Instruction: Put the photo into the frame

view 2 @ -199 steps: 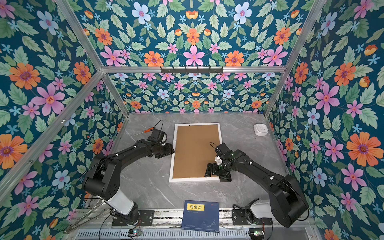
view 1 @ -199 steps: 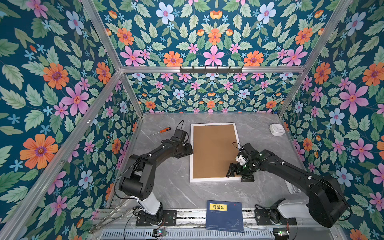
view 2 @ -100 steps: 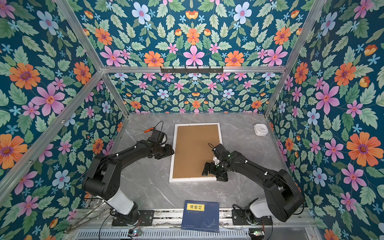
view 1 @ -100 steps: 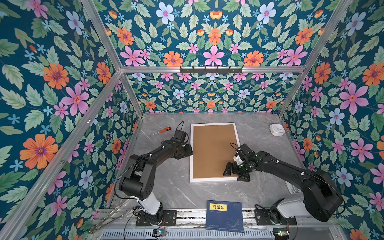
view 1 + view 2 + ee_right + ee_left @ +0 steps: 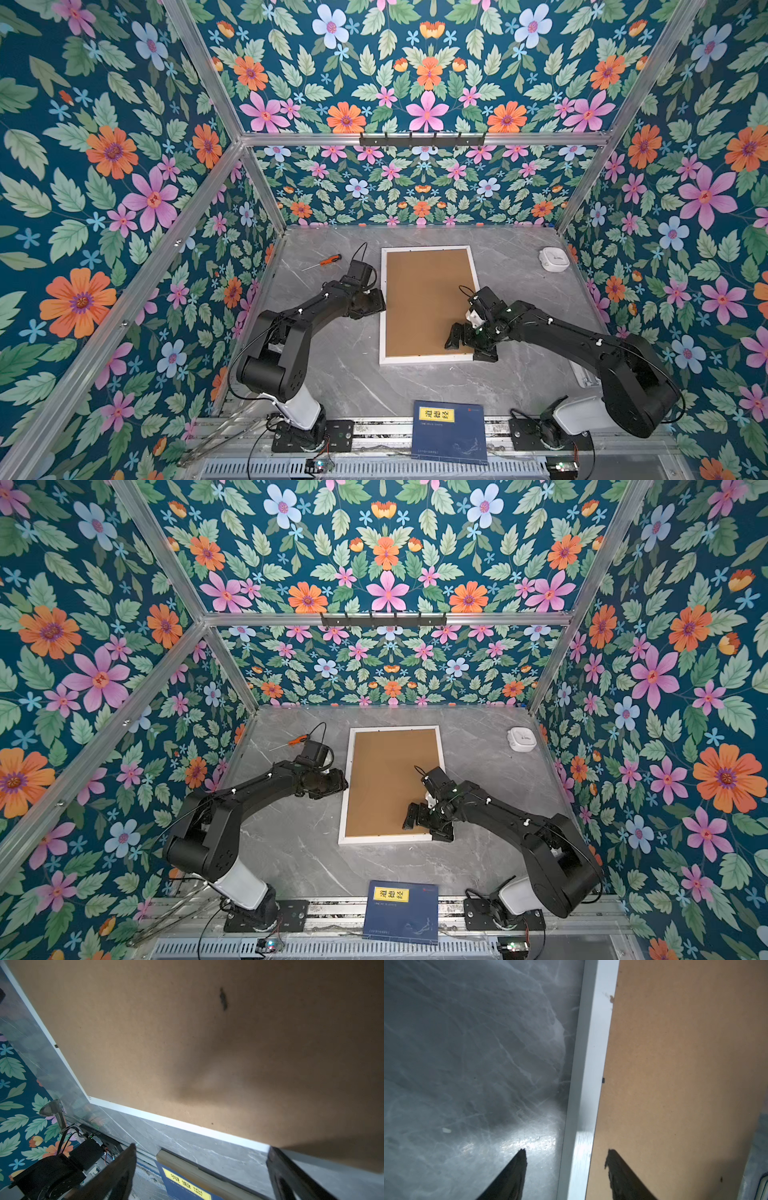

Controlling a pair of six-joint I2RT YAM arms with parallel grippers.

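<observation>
The white frame (image 5: 424, 360) (image 5: 382, 838) lies flat in the middle of the grey table, with a plain brown backing board (image 5: 424, 299) filling it. The photo is hidden. My left gripper (image 5: 376, 301) (image 5: 566, 1150) is open and straddles the frame's left rail (image 5: 588, 1076), one finger over the table and the other over the board. My right gripper (image 5: 467, 347) (image 5: 201, 1147) is open wide low over the frame's near right corner, with nothing between its fingers. I cannot tell whether it touches the board (image 5: 187, 1043).
A dark blue book with a yellow label (image 5: 449, 432) (image 5: 187, 1184) lies at the table's front edge. An orange-handled screwdriver (image 5: 328, 261) lies at the back left. A white round device (image 5: 554, 259) sits at the back right. Floral walls close in three sides.
My right gripper has shifted slightly left, further over the frame's near right corner. The left arm and the frame have not moved.
</observation>
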